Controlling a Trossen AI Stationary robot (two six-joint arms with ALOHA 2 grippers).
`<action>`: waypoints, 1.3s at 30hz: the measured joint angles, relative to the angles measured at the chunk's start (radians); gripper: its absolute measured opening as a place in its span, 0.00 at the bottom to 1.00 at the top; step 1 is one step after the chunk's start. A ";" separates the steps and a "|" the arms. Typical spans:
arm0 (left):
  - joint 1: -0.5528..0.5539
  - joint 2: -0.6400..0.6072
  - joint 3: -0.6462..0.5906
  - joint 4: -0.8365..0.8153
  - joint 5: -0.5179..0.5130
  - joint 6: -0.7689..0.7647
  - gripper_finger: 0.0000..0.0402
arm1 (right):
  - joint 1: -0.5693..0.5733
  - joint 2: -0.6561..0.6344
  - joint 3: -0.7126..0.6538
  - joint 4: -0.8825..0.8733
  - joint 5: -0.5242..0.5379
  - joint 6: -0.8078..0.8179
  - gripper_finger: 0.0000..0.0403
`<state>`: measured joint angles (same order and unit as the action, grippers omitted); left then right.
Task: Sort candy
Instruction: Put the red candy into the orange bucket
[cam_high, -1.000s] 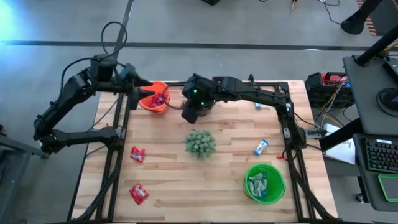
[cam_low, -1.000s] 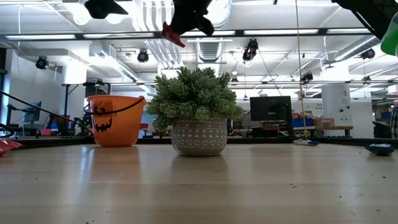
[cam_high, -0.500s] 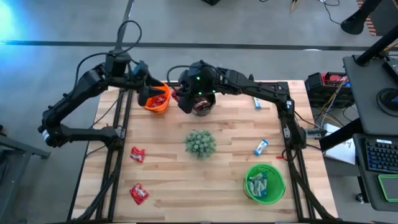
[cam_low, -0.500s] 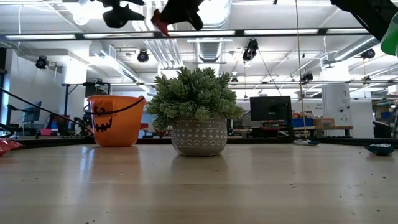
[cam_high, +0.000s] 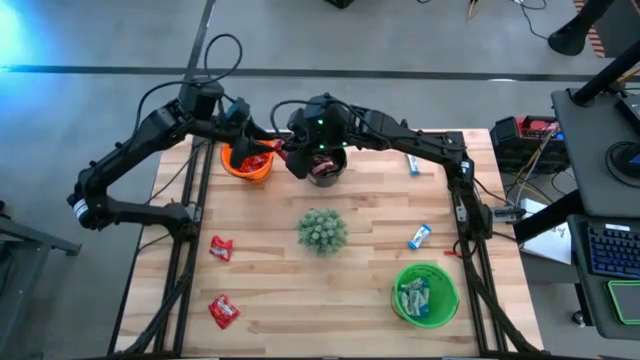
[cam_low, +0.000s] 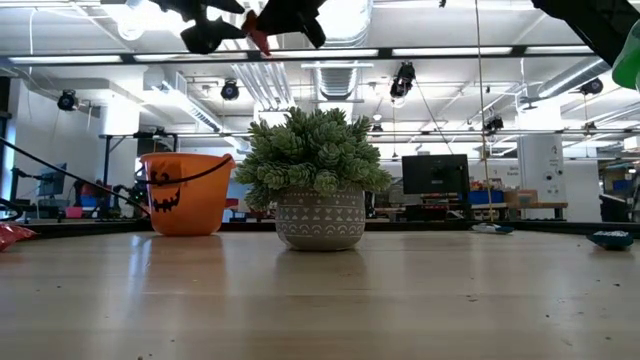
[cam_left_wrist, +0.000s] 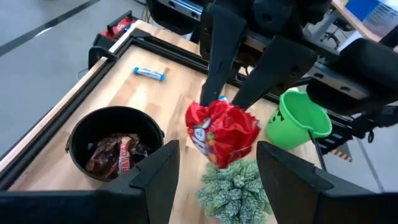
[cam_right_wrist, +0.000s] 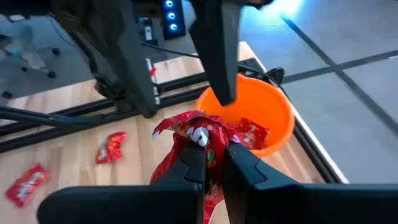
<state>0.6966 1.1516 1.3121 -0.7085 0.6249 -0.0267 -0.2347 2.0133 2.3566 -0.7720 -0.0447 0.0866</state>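
**Two grippers meet over one red candy**

Two red packets (cam_high: 221, 248) lie flat on the plank table (cam_high: 360, 260) near its left edge, well apart from the action. Farther back, the left gripper (cam_high: 262, 148) hovers above the orange bucket (cam_high: 246, 165) with its fingers half open, facing a crinkled red candy (cam_left_wrist: 222, 132) held in the air. That packet is pinched at its upper edge by the right gripper (cam_right_wrist: 212, 163), clamped tight on it just beside the black bucket (cam_left_wrist: 115, 142), which holds dark brown wrappers.

This looks like a hand-over. To do it well, the left fingers should close on the free lower half of the foil, clear of the right fingertips, before the right lets go; the wrapper is thin, glossy and crumpled, so a shallow pinch may slip.

Further right stand the spiky green plant (cam_high: 322, 230), two blue-and-white sweets (cam_high: 419, 236) loose on the wood, and a green bucket (cam_high: 425, 293) holding more of them.
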 joint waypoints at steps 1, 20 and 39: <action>0.000 0.005 0.000 0.001 0.012 0.008 0.49 | 0.000 -0.001 0.000 0.002 -0.011 0.005 0.04; 0.001 0.072 0.000 0.063 0.257 0.072 0.48 | 0.001 -0.012 0.000 0.046 -0.091 0.033 0.04; 0.001 0.069 0.000 0.054 0.257 0.097 0.05 | 0.000 -0.012 0.000 0.042 -0.142 0.073 0.04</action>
<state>0.6975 1.2205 1.3121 -0.6550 0.8814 0.0700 -0.2348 2.0018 2.3563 -0.7301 -0.1864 0.1597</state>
